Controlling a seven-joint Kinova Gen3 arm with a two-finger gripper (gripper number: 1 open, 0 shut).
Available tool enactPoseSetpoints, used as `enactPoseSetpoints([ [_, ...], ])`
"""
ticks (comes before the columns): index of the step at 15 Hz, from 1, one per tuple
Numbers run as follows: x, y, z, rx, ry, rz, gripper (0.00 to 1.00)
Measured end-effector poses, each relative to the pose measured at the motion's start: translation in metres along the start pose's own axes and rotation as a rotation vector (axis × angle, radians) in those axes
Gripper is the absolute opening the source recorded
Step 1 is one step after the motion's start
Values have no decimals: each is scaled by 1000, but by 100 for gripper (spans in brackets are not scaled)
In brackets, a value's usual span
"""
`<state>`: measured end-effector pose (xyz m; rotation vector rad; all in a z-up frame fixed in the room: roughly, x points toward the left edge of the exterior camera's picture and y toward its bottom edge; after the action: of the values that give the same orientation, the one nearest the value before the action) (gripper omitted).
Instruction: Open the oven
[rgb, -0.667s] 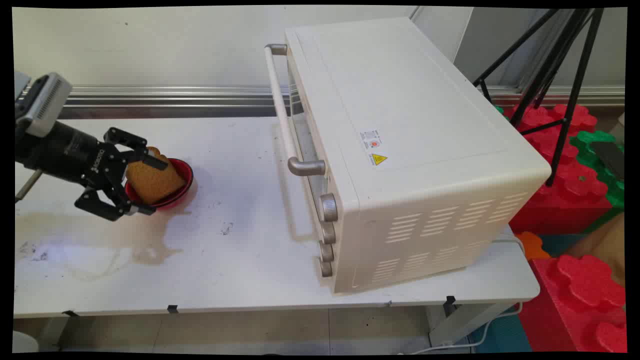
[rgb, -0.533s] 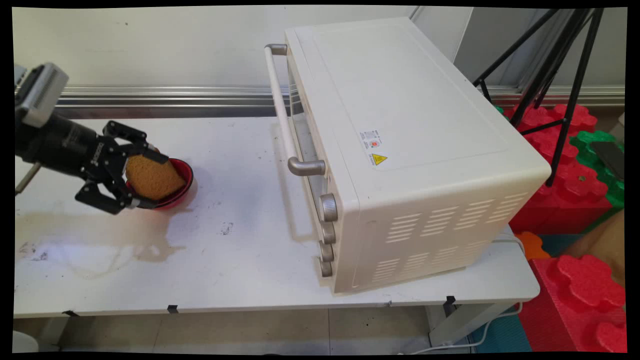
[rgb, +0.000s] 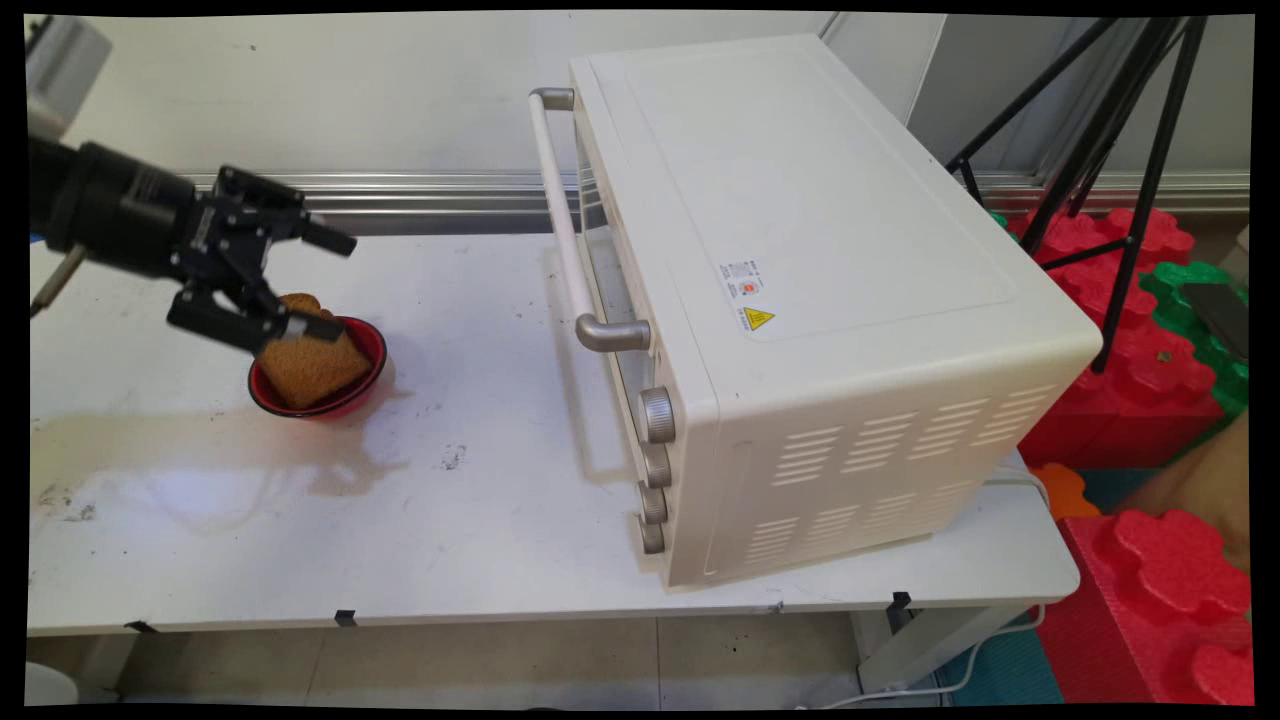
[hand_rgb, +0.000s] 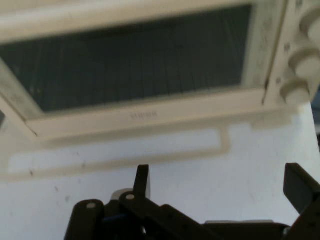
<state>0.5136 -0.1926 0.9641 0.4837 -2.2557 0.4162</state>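
Now holds nothing, with the gripper (rgb: 322, 286) spread wide at the fingers just above the toast (rgb: 312, 368), which leans in the red bowl (rgb: 374, 346) on the white table (rgb: 500, 490), well apart from the closed oven (rgb: 800, 190). Faces the glass door (hand_rgb: 140, 60) in the hand view. Shows a yellow warning sticker (rgb: 757, 318) on the oven's top; leaves the small door lettering (hand_rgb: 144, 115) unreadable.

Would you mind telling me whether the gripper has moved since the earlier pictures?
Yes. The gripper has risen off the toast, which lies in the red bowl, towards the wall rail.
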Motion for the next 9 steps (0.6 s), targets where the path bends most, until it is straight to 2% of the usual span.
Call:
enactPoseSetpoints([
  [4,21,-13,1,23,71,-20,100],
  [9,45,-32,11,43,136,-22,100],
])
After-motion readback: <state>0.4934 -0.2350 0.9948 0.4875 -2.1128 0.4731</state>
